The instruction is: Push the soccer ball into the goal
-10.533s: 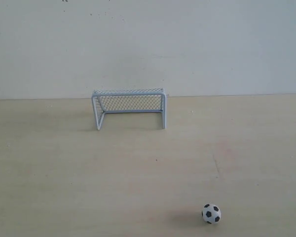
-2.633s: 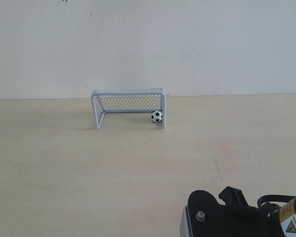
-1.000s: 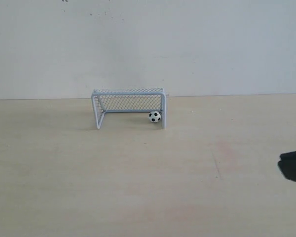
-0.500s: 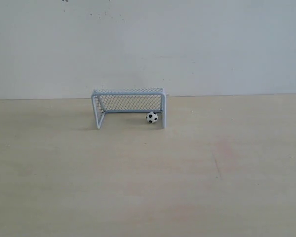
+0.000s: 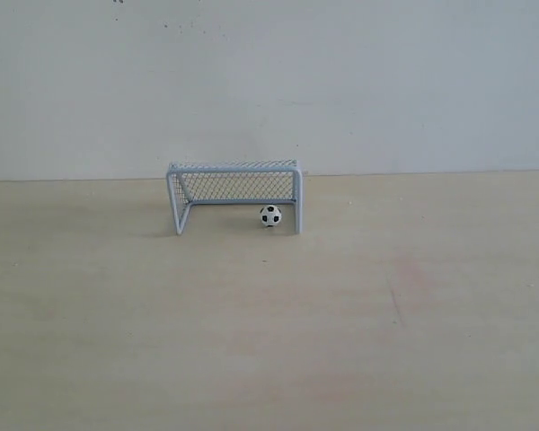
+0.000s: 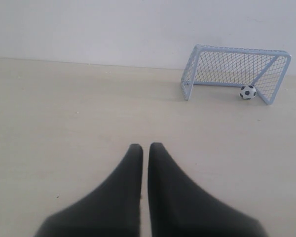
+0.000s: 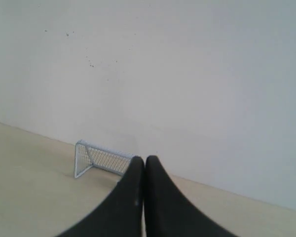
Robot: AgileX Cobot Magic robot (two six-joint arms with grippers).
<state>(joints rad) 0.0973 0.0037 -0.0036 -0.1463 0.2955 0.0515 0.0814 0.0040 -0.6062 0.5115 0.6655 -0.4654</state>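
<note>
A plain pale wall (image 5: 269,81) fills the upper part of the exterior view, and a light wooden table (image 5: 251,341) runs from its foot toward the camera. The goal (image 5: 236,187), a small white frame with fine mesh, stands near the wall with its netted back toward it. Its open mouth faces the bare stretch of table, which looks arranged so that a ball can roll in from the front and be stopped by the net. Neither arm appears in the exterior view. The left gripper (image 6: 145,148) shows in its wrist view as two dark fingers pressed almost together, holding nothing, low over the table and well apart from the goal. The right gripper (image 7: 142,160) is likewise closed and empty, aimed toward the goal from a distance, its fingers hiding part of the frame. Closed fingers probably serve as one blunt tip for pushing rather than grasping. The soccer ball (image 5: 269,215) rests on the table inside the goal mouth, right of centre and near the right post, between the front line and the back net. By this layout the task appears complete.
</note>
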